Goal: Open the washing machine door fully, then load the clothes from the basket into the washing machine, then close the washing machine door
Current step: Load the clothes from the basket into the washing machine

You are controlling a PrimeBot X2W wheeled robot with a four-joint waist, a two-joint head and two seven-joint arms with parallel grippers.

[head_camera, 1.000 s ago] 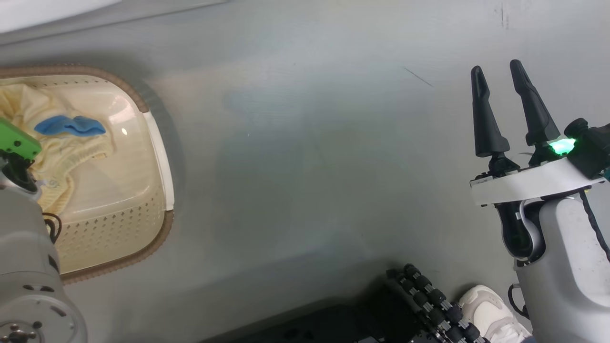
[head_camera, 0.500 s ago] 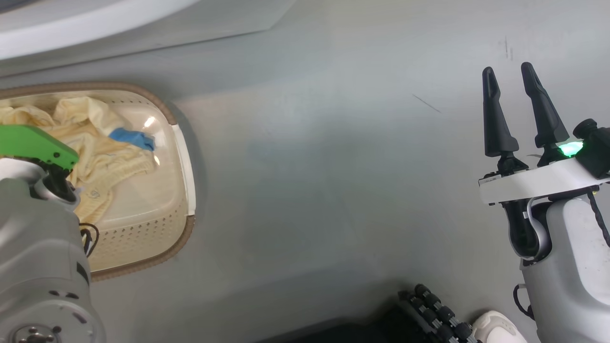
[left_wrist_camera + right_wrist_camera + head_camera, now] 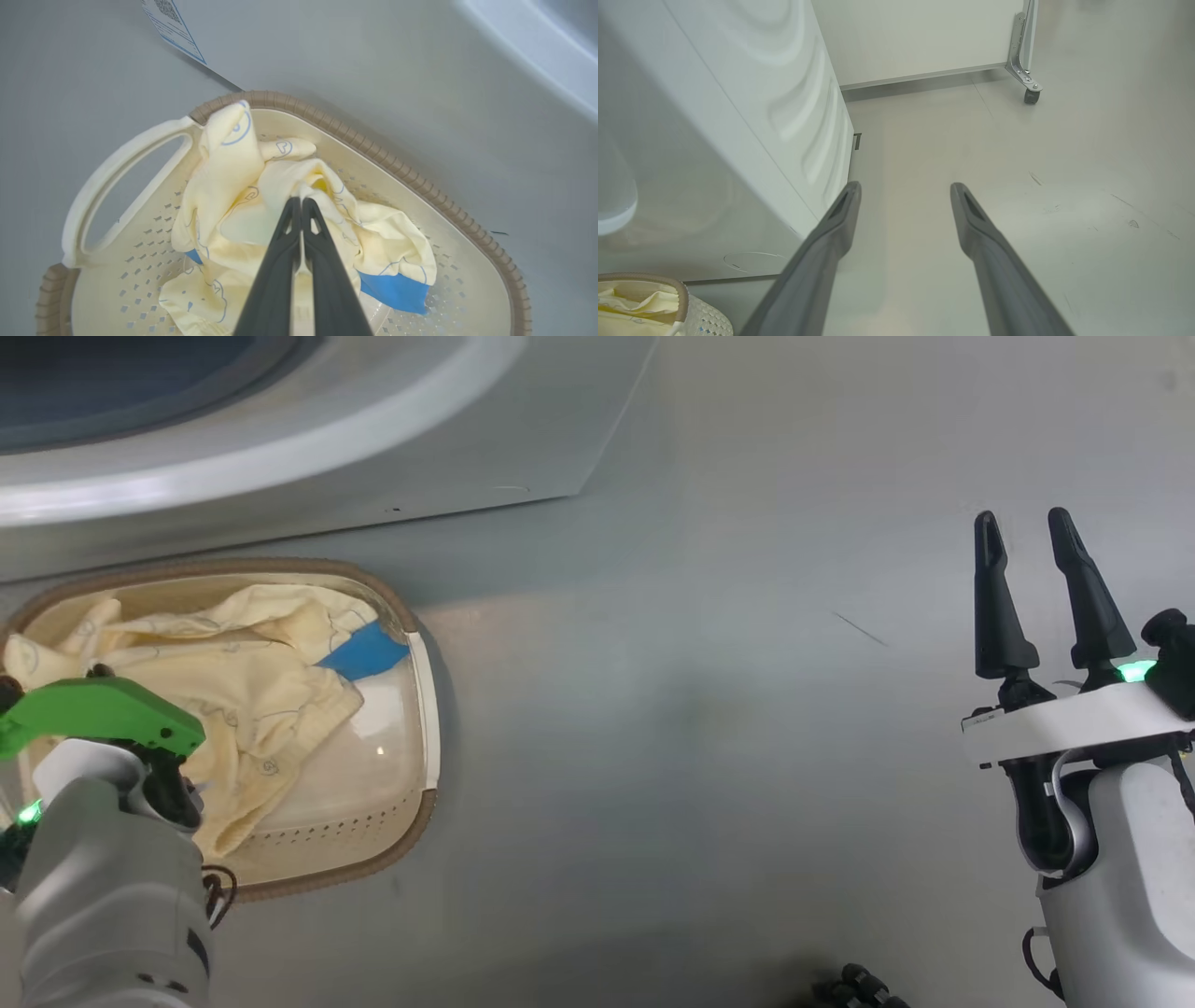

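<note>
1. Head view: a smooth grey floor point(image 3: 700, 756) with a few thin dark scuffs takes up most of the frame. The white washing machine point(image 3: 373, 457) runs along the top left, with a dark round opening at its upper corner. Whether that is door glass or drum I cannot tell. The basket point(image 3: 425, 663) sits on the floor just in front of it, with the clothes point(image 3: 252, 681) heaped inside. The left arm's green cover point(image 3: 93, 709) hangs over the basket's near end. The right gripper point(image 3: 1022, 523) is well apart on the right, above bare floor, fingers spread and holding nothing.
2. Left wrist view: the left gripper point(image 3: 299, 200) is clenched, its tips pinching a bunched fold of the clothes point(image 3: 233, 172) inside the basket point(image 3: 373, 149). The basket's white handle point(image 3: 117, 186) loops out at the left. The washing machine point(image 3: 327, 56) carries a blue-edged label point(image 3: 173, 23).
3. Right wrist view: the right gripper point(image 3: 906, 186) is released over the floor point(image 3: 1017, 186). The washing machine point(image 3: 761, 93) stands at the left, a pale wall point(image 3: 915, 37) behind it, and a caster point(image 3: 1031, 95) on a metal frame is at the far right. A corner of the basket point(image 3: 668, 284) is at the bottom left
</note>
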